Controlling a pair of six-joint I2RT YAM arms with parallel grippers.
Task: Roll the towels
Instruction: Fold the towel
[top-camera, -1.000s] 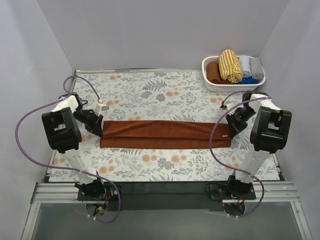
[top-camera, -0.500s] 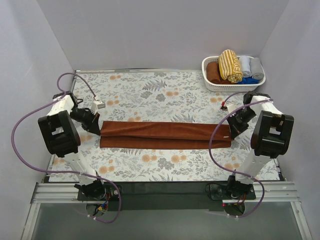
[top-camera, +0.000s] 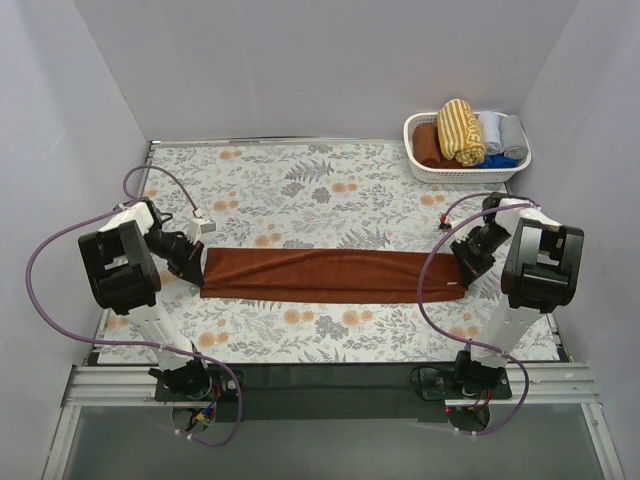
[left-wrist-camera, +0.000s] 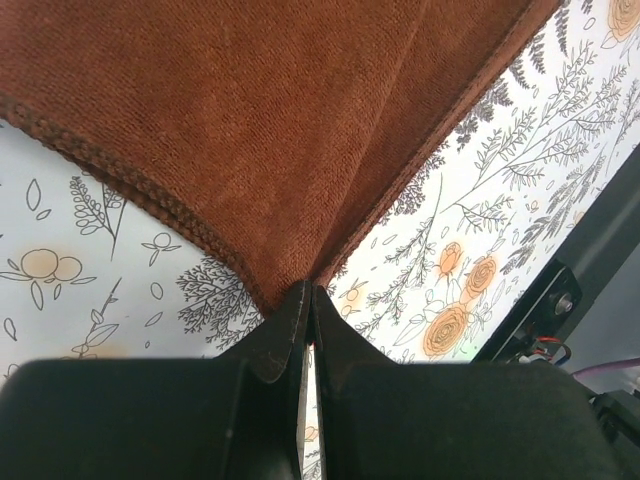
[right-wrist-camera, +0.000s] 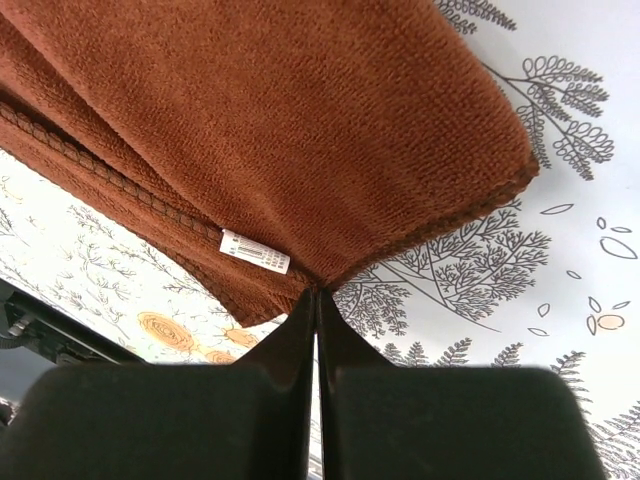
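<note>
A long rust-brown towel (top-camera: 330, 275) lies folded lengthwise across the middle of the flowered table. My left gripper (top-camera: 197, 272) is shut on the towel's left corner (left-wrist-camera: 290, 270). Over at the other end, my right gripper (top-camera: 460, 272) is shut on its right corner (right-wrist-camera: 330, 265), beside a small white label (right-wrist-camera: 254, 251). Both pairs of jaws are pressed together with cloth pinched at their tips. The mustard-yellow striped towel (top-camera: 460, 130) sits rolled in the white basket (top-camera: 420, 168) at the back right.
The basket also holds a brown roll (top-camera: 428, 145), grey rolls (top-camera: 502, 132) and a blue cloth (top-camera: 500, 160). Purple cables (top-camera: 60, 245) loop from both arms. White walls enclose the table on three sides; the arm bases (top-camera: 185, 380) stand at the near edge.
Both grippers carried the towel's far edge toward the near edge. The towel went from a wide double layer with offset edges to one with its edges closer together.
</note>
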